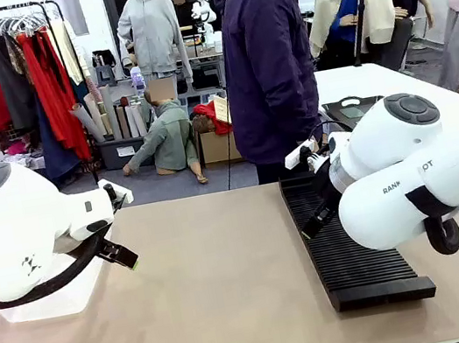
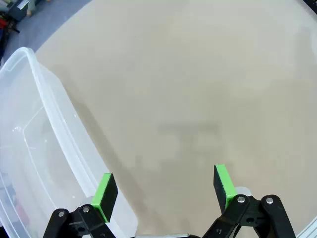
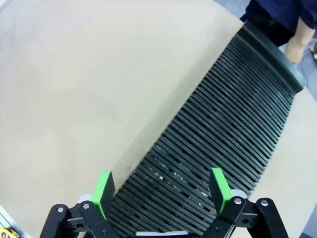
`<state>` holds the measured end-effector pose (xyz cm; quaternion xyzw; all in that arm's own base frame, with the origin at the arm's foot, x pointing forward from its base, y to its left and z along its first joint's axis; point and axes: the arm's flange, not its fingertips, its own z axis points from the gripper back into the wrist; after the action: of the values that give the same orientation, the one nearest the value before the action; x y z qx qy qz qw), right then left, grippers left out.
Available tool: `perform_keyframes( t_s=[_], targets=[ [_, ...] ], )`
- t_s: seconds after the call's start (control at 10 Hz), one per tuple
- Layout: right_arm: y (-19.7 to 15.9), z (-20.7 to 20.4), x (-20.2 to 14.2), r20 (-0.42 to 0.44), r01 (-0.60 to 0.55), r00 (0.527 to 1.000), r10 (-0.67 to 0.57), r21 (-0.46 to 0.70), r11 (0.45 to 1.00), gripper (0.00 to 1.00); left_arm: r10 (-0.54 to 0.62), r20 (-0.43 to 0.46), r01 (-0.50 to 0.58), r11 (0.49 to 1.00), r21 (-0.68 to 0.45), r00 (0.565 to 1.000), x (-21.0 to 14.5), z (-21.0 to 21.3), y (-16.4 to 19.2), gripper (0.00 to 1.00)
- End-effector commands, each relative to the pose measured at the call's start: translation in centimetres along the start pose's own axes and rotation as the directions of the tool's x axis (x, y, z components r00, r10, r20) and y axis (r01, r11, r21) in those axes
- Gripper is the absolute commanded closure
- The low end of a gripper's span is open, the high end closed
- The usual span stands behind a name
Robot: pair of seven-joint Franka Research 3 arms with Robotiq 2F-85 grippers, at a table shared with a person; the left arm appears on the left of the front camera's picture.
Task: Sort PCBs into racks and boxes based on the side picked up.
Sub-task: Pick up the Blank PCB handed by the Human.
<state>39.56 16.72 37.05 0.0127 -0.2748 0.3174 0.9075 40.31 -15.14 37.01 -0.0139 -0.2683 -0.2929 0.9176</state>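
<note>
Left hand [image 2: 162,191], wide open and empty, sits beside the clear tub [image 2: 47,106] at lower left. Right hand [image 3: 159,191] is likewise open above the ribbed rack [image 3: 223,124]. Next, probably: grasp a PCB.

Rack [image 1: 350,248] lies on the table's [image 1: 216,298] right; tub [image 2: 29,148] on its left; person [image 1: 267,58] behind.

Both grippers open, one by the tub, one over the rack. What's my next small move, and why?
Probably pause and wait for a handover: the left gripper is open by the tub, the right gripper open over the rack, both empty, and the person's hand is at the rack's far end.
</note>
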Motion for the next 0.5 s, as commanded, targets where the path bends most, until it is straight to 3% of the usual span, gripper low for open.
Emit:
perform_keyframes(
  t_s=[0.0,0.4],
  targets=[
    [0.00,0.01,0.00,0.000,0.000,1.000,0.000,0.000,1.000,0.00,0.000,0.000,0.000,1.000,0.000,1.000,0.00,0.01,0.00,0.00],
    [0.00,0.01,0.00,0.000,0.000,1.000,0.000,0.000,1.000,0.00,0.000,0.000,0.000,1.000,0.000,1.000,0.00,0.01,0.00,0.00]
  ],
)
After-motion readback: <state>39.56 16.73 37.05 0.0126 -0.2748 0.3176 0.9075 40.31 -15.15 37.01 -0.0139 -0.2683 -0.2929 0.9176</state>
